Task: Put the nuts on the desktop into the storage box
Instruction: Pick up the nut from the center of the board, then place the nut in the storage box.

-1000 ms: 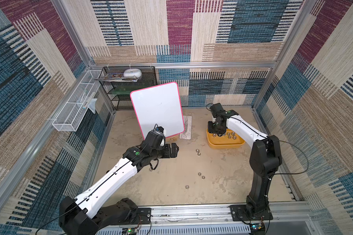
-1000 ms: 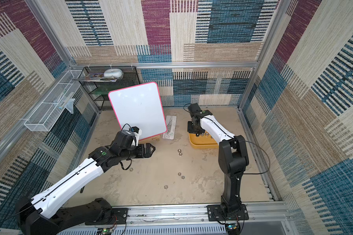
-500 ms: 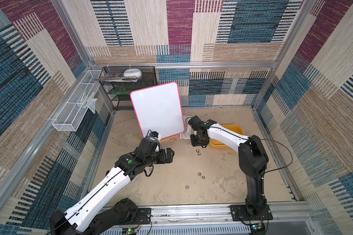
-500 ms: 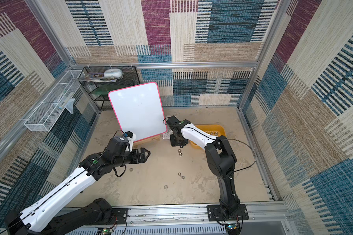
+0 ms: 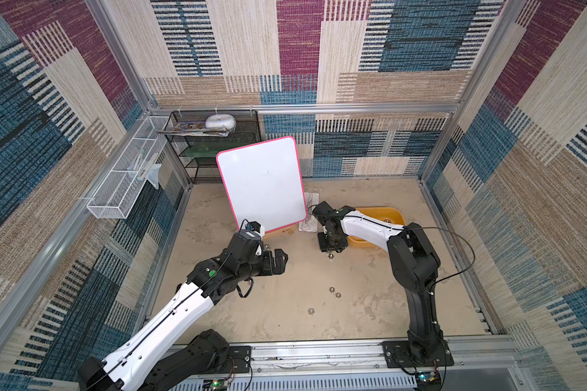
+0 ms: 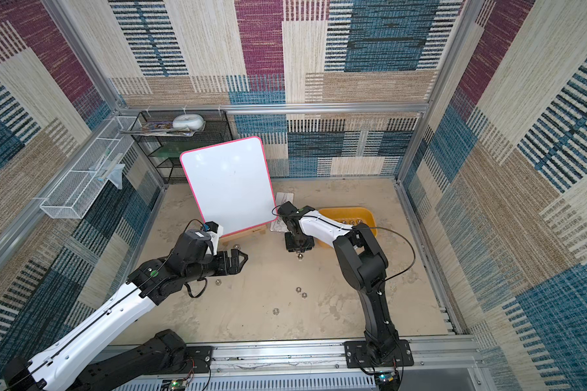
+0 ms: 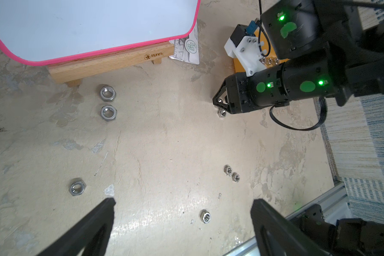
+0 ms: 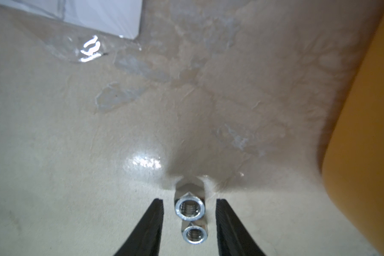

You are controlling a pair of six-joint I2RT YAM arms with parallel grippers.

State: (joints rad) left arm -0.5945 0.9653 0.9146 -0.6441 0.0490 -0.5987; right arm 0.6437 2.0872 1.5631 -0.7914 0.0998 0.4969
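**Straddling two small silver hex nuts (image 8: 190,209)**

Right gripper (image 8: 190,199), jaws apart, brackets them on the beige desktop (image 5: 285,298), bores facing its camera, beside the yellow-orange plastic storage box (image 5: 392,214) lying crosswise. Left gripper (image 7: 183,200) hovers spread wide.

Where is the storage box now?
In both top views the storage box sits on the desktop, right of centre, beside the right gripper and right of the whiteboard.
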